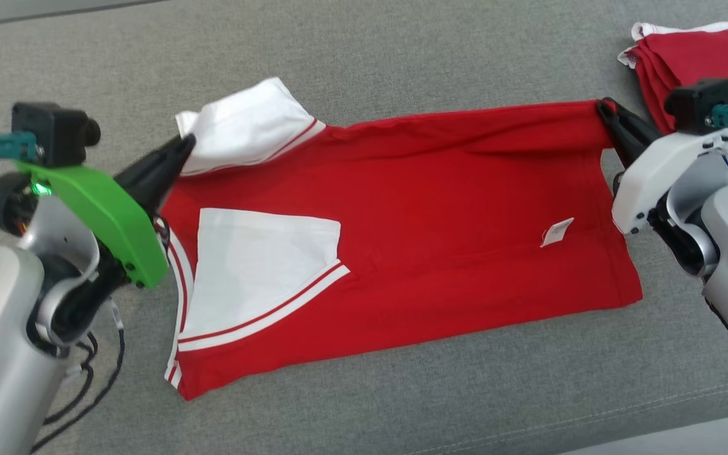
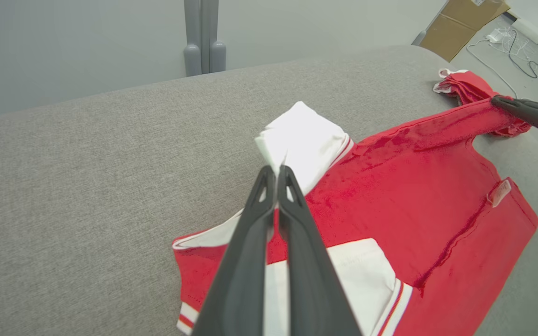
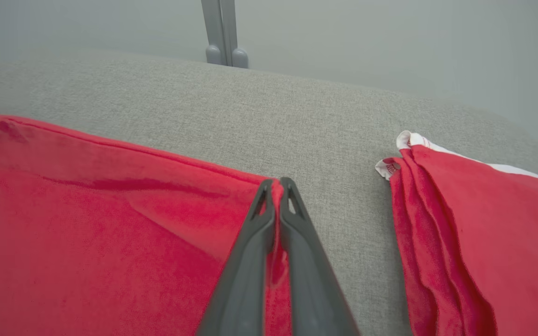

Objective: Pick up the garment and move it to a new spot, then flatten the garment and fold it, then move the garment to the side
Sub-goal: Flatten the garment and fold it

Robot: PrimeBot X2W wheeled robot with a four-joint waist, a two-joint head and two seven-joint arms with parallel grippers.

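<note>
Head view: garment [image 1: 452, 208] lying crosswise, pinched at both far corners

On the robot's left, the left gripper [image 1: 182, 145] is pressing its jaws closed on the tip of the far white sleeve [image 1: 244, 129]. In the left wrist view its two dark fingers [image 2: 250, 242] are meeting at the tips with white cloth caught between them. On the other side, the right gripper [image 1: 603, 109] is clamping its jaws on the far hem corner, and the right wrist view is showing red cloth pinched between the closed fingers.

Between the two grips the garment's far edge is running in a nearly straight line. The garment, red with white sleeves, is lying on the grey fabric surface [image 1: 364, 57] with its long axis running left to right across the head view. Its neck and sleeve end is pointing toward the robot's left and its hem toward the right.

Its near sleeve [image 1: 263, 265] is lying folded over the red body. A small white label [image 1: 557, 232] is showing near the hem. A folded red pile [image 1: 699, 57] is sitting just beyond the right gripper, apart from the hem.
</note>
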